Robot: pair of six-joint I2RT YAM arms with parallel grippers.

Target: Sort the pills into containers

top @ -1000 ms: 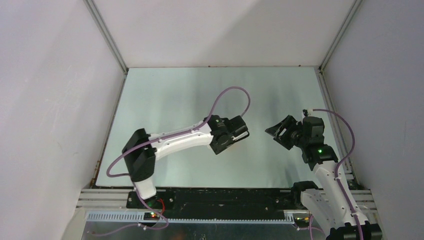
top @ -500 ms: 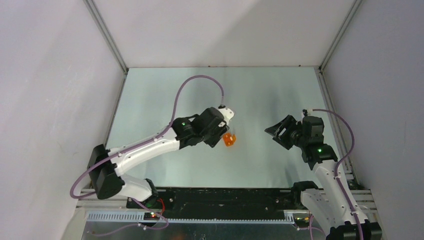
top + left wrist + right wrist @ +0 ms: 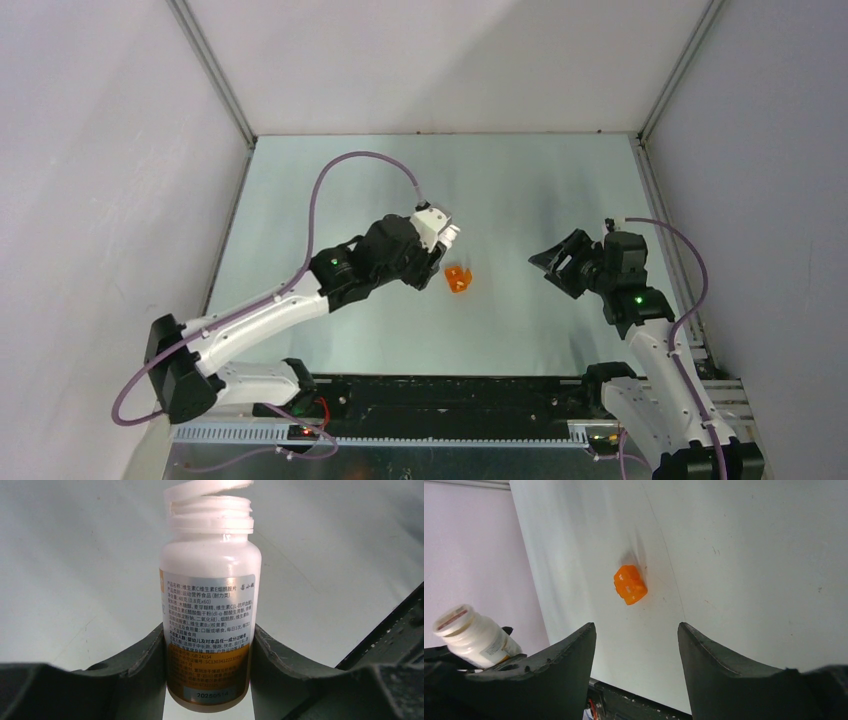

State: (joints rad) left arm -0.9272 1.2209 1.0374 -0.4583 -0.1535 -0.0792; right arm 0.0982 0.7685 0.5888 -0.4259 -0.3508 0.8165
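The left gripper (image 3: 210, 632), clamped on the pill bottle (image 3: 210, 580), has drawn back from the orange cup (image 3: 458, 279); the right gripper (image 3: 636, 630) stands wide, empty.

Ahead of the right gripper (image 3: 555, 262) the table (image 3: 520, 180) lay bare, and between its open fingers nothing stood. Only the orange cup (image 3: 458, 278) sat in the way, well ahead of it. Just beyond the cup, the left gripper (image 3: 209, 635) with the clamped white bottle (image 3: 474, 637) blocked the passage. Behind the right gripper the side wall (image 3: 760, 200) was near
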